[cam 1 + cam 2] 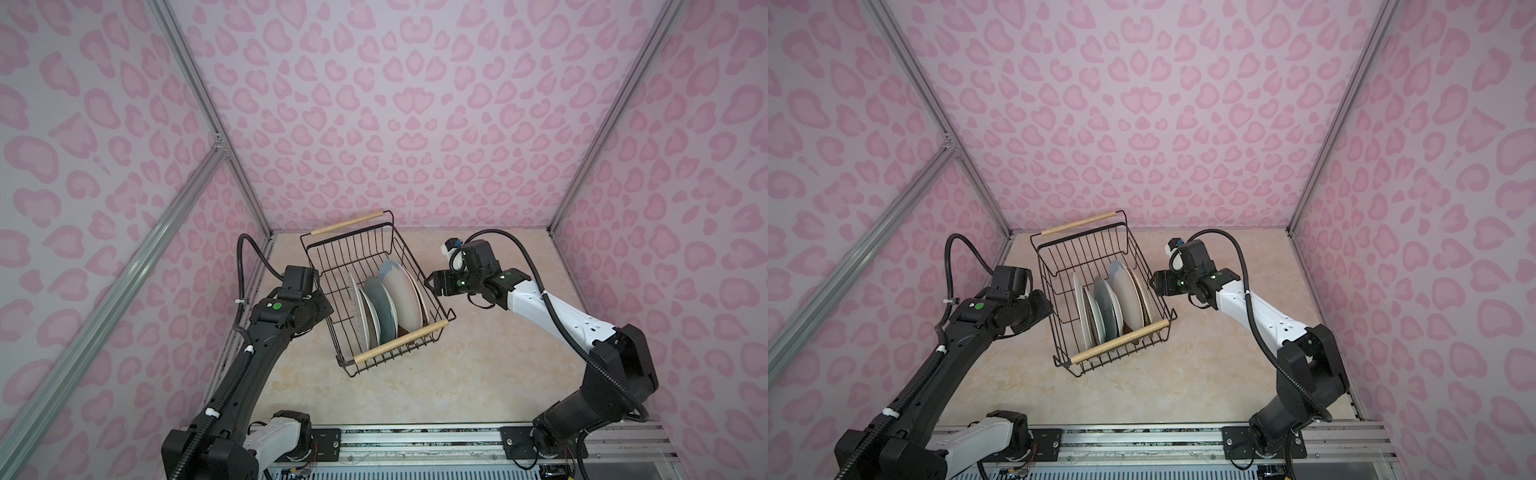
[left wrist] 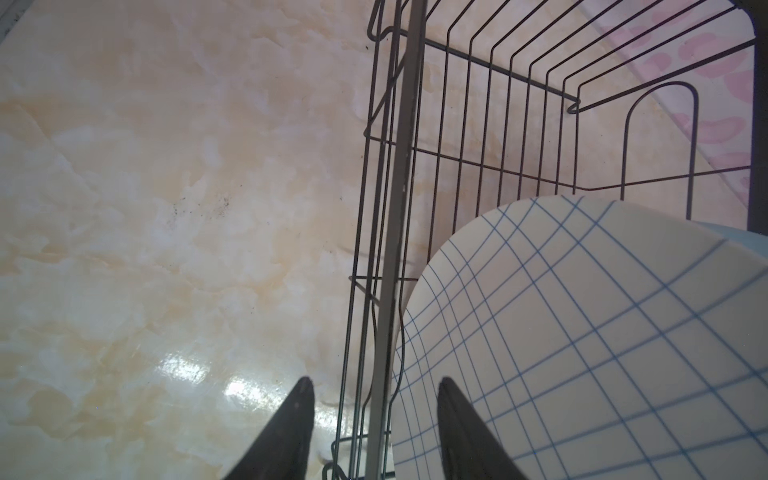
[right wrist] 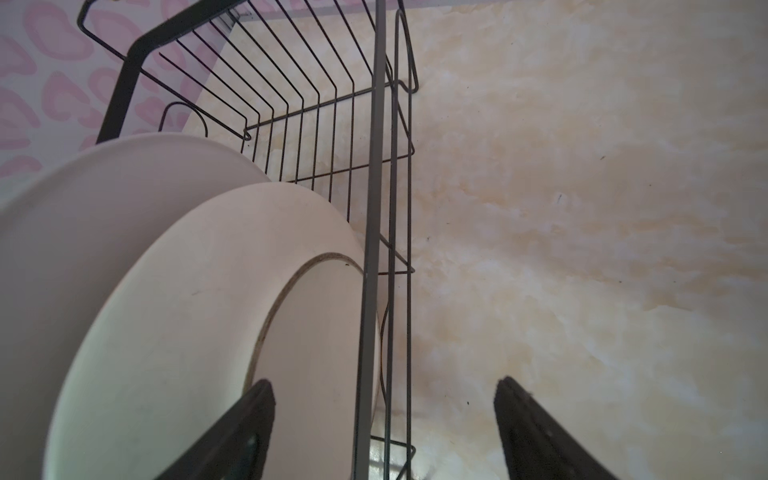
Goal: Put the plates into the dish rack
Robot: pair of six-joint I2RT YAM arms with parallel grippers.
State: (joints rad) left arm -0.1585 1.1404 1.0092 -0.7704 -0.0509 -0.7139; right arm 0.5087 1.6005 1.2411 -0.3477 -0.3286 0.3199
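Observation:
The dish rack (image 1: 332, 257) (image 1: 1084, 253), a black wire basket with two wooden handles, stands slanted mid-table. Several plates (image 1: 401, 295) (image 1: 1127, 297) stand on edge in its near half. My left gripper (image 1: 325, 309) (image 1: 1044, 309) is at the rack's left wall. In the left wrist view this gripper (image 2: 375, 380) is open, straddling the rim of the rack (image 2: 519, 137), one finger beside the grid-lined plate (image 2: 582, 332). My right gripper (image 1: 430, 284) (image 1: 1154, 282) (image 3: 385, 381) is open wide astride the right rim of the rack (image 3: 374, 166), one finger by a cream plate (image 3: 187, 311).
The rack sits on a beige marbled tabletop (image 1: 478, 374). Pink patterned walls (image 1: 415, 124) with aluminium posts close in three sides. A metal rail (image 1: 415, 436) carrying both arm bases runs along the front edge.

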